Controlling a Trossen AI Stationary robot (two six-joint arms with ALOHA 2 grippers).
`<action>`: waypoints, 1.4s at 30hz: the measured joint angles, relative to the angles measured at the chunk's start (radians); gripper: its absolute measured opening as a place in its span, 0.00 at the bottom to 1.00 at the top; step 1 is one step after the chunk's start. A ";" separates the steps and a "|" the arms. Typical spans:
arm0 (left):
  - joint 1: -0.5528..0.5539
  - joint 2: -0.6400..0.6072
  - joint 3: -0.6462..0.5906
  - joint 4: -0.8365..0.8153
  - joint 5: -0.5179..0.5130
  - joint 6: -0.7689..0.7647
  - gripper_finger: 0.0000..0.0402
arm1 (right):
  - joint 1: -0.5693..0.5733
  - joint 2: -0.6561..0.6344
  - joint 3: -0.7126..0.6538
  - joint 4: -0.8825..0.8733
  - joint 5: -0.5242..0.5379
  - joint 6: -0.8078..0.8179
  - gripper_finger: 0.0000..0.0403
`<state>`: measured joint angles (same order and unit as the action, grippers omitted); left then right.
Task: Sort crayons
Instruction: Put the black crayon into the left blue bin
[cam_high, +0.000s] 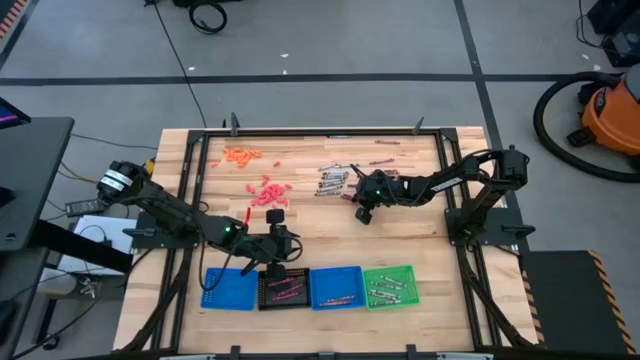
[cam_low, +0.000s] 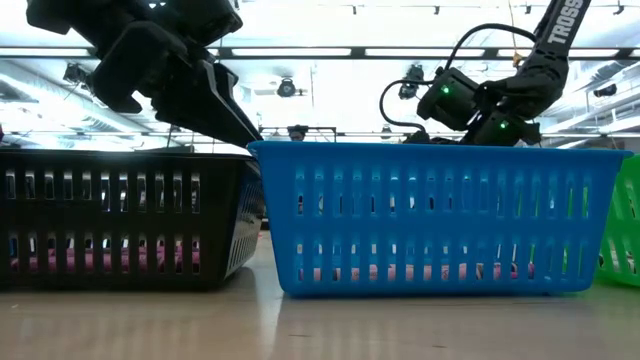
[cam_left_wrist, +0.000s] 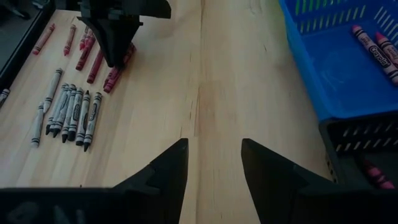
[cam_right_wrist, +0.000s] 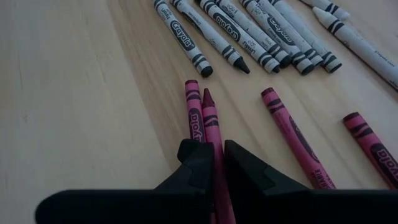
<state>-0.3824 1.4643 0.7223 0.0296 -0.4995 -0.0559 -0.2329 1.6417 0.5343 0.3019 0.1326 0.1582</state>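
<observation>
Grey crayons (cam_right_wrist: 249, 31) lie in a row on the wooden table, with maroon crayons (cam_right_wrist: 292, 134) beside them. My right gripper (cam_right_wrist: 219, 149) is down among the maroon ones, shut on one maroon crayon (cam_right_wrist: 210, 118); it also shows in the high view (cam_high: 361, 211) and the left wrist view (cam_left_wrist: 115, 59). My left gripper (cam_left_wrist: 214, 149) hovers open and holds nothing, above the table next to the black tray (cam_high: 283, 288). In the low view my left gripper (cam_low: 215, 100) stands above the black tray (cam_low: 120, 220). My right gripper pinches the maroon crayon between its two fingers, on the wrapped shaft (cam_right_wrist: 216, 146) behind the pointed tip (cam_right_wrist: 206, 94). The fingers slant down from above and lie along the crayon, which sticks out ahead of them. Its rear is hidden under the fingers. Whether it is lifted off the wood I cannot tell.
Along the near edge stand a blue tray (cam_high: 230, 287), the black tray, a second blue tray (cam_high: 335, 287) and a green tray (cam_high: 388, 285). Short orange pieces and pinkish-red pieces (cam_high: 268, 190) lie at the far left. A second maroon crayon (cam_right_wrist: 193, 112) lies right beside the held one.
</observation>
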 joint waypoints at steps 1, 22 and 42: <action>0.000 0.000 0.000 0.000 0.000 0.000 0.40 | 0.000 0.000 0.000 0.000 0.000 -0.001 0.11; 0.049 -0.015 0.000 -0.001 -0.001 0.052 0.40 | 0.025 -0.157 -0.002 -0.090 0.001 -0.060 0.11; 0.156 -0.010 0.000 0.087 0.060 0.045 0.40 | -0.008 -0.002 0.027 0.101 -0.049 -0.107 0.23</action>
<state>-0.2260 1.4540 0.7223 0.1162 -0.4400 -0.0109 -0.2407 1.6402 0.5612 0.4025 0.0836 0.0515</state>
